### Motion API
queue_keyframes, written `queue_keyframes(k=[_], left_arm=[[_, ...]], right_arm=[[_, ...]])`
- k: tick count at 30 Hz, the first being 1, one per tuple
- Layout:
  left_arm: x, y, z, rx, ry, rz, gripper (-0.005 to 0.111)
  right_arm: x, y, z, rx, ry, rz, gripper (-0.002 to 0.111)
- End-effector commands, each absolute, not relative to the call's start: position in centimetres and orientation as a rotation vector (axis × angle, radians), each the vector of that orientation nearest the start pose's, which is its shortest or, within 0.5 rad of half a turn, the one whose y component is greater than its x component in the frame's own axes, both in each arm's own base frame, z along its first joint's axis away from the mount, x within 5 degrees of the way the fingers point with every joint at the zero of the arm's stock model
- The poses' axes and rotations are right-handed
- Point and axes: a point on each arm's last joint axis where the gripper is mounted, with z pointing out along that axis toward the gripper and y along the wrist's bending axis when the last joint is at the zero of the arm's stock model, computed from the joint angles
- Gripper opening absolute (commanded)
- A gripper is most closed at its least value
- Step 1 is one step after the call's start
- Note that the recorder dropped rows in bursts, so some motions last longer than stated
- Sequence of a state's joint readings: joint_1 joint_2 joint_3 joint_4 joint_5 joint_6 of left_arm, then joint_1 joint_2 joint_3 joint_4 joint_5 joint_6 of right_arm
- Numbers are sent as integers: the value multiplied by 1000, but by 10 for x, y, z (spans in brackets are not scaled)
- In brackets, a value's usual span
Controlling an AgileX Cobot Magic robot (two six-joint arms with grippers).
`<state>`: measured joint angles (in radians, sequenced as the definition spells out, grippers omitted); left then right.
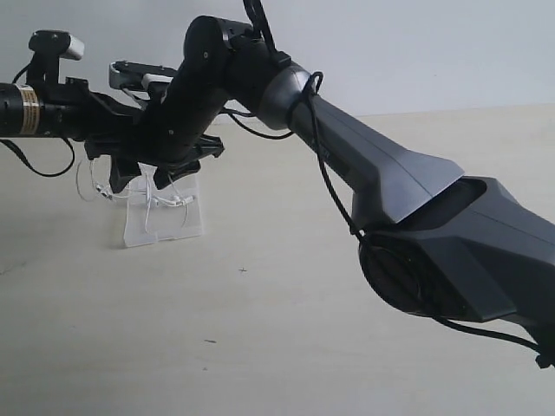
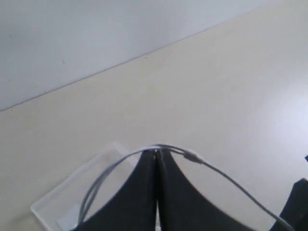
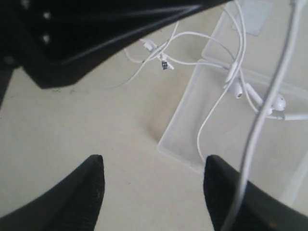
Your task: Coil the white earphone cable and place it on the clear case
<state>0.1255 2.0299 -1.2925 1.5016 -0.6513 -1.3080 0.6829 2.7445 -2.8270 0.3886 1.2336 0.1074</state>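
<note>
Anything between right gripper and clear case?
Right wrist view: only bare beige tabletop between the open right gripper and the flat clear plastic case; thin white earphone cable crosses one fingertip.

white earphone cable point(image 1: 84, 180) dangling, clear case point(image 1: 139, 230) beneath

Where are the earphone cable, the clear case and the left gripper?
earphone cable point(image 2: 192, 156): left wrist view, on its small white pod.
clear case point(image 3: 224, 144): right wrist view, on a bare stretch of one panel.
left gripper point(image 2: 157, 153): left wrist view, where the shut tips meet.

Earphone cable point(image 3: 236, 90) partly on case point(image 3: 226, 144), partly beside.
</note>
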Motion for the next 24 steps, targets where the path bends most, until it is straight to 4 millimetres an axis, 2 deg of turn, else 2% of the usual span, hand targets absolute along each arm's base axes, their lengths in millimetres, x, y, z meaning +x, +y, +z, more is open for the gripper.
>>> queue_keyframes(k=[1,4,6,8,15,17,21,24], left_arm=[[437,-4,185,398,2035,-567,0],[438,-4,187,381,2032,-579,0],[439,-4,188,379,2029,-575,0],[440,-3,190,376,2026,-570,0],[443,0,190,331,2042,-545,0],[443,0,190,325,2046,-546,0],[443,0,190,312,2045,-548,0],[443,0,190,312,2045,-548,0]], right_arm=[[414,380,206,-723,2577,810,58],[415,379,205,-715,2580,785,51],[416,378,205,-716,2579,770,39],[416,378,205,-714,2580,770,32],[416,376,212,-705,2569,751,32],[416,375,214,-705,2566,742,36],[415,375,219,-705,2557,742,61],[415,375,219,-705,2557,742,67]])
